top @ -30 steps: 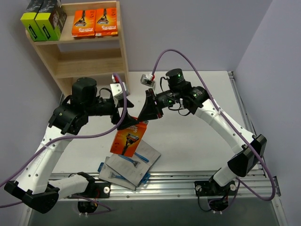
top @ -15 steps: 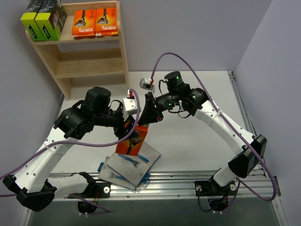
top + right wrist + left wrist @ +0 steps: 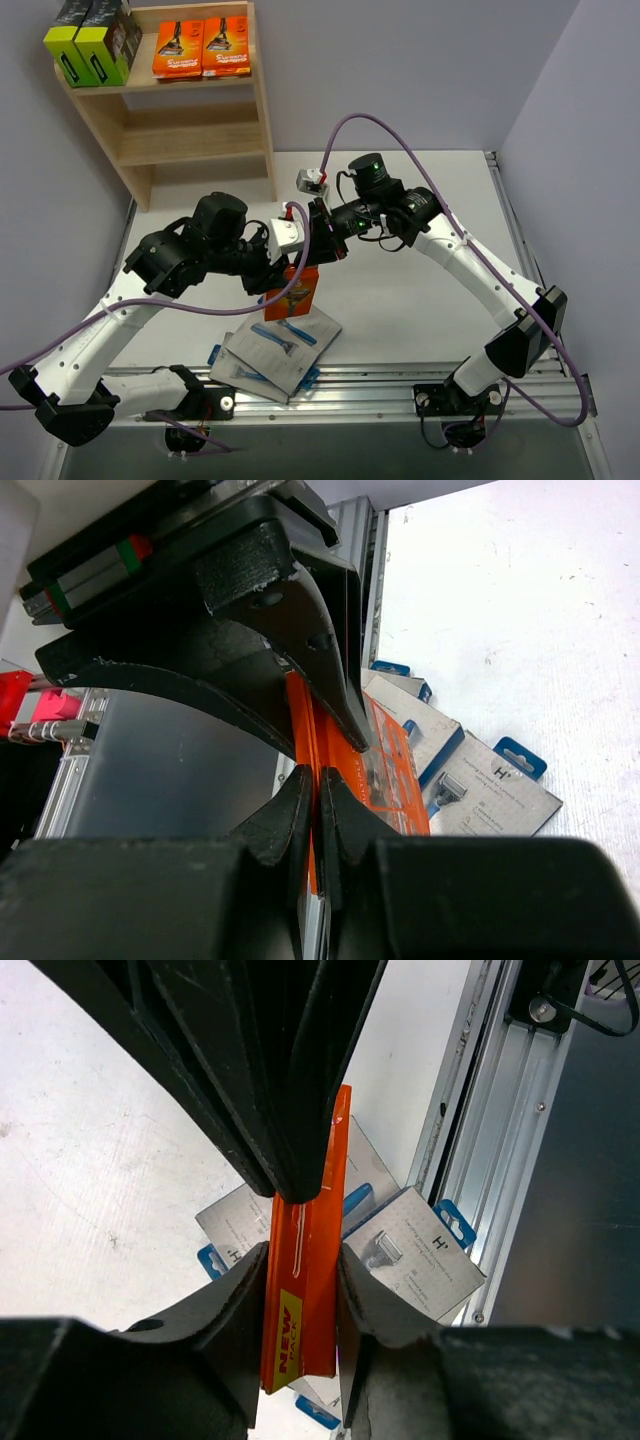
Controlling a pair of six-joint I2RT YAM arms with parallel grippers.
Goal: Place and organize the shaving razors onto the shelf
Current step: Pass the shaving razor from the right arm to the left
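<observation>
- My left claw (image 3: 302, 1252) has its two fingers pressed against the opposite faces of a flat orange razor pack (image 3: 305, 1305), clamping it near its upper left edge.
- My right claw (image 3: 313, 780) pinches the same pack at the top, its fingers almost together with only the thin orange edge between them.
- The pack is held edge-on between my two wrists, in the middle of the white table (image 3: 420, 290) and well apart from the light wooden two-tier shelf (image 3: 262, 95).
- Under the pack, near the table's front edge, lie the flat grey razor cards (image 3: 280, 352), overlapping one another, blue hang tabs showing.
- On the shelf's top tier, two more orange packs (image 3: 203, 48) sit side by side, with black boxes with lime-green sides (image 3: 90, 45) to their left at the tier's end.
</observation>
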